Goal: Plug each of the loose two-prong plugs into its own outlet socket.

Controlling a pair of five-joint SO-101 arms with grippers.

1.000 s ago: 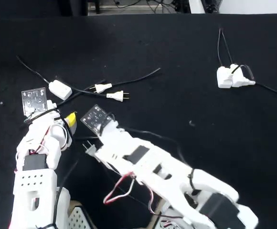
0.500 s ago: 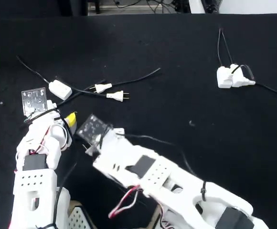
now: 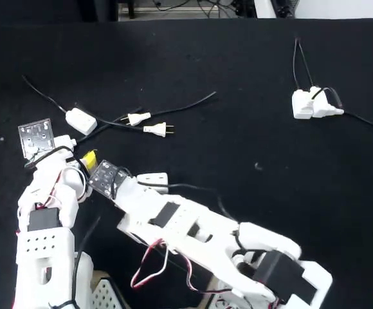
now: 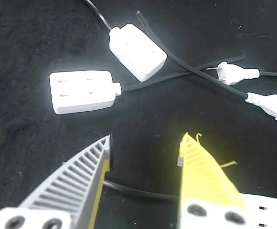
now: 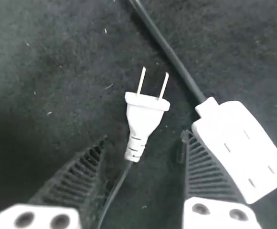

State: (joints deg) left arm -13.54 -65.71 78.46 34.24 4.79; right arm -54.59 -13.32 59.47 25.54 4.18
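A white two-prong plug [image 5: 145, 112] lies on the black cloth with its prongs pointing away from my right gripper [image 5: 143, 138]. That gripper is open and low over the plug's cord end. A white outlet block [image 5: 243, 138] lies just outside one finger and shows in the high view as outlet block [image 3: 151, 178]. My left gripper [image 4: 145, 143] is open above bare cloth. Ahead of it lie a white outlet block [image 4: 81, 91], a second outlet block [image 4: 137, 45] on a black cord, and two loose plugs [image 4: 236, 73] [image 4: 270, 102].
Black cords [image 3: 186, 103] cross the cloth near the two loose plugs [image 3: 138, 118] [image 3: 157, 129]. At the far right another outlet [image 3: 312, 103] has a plug seated in it. The two arms stand close together at the left front.
The right arm has swung left and come down over the plug near the table's front. The left arm has shifted slightly left.
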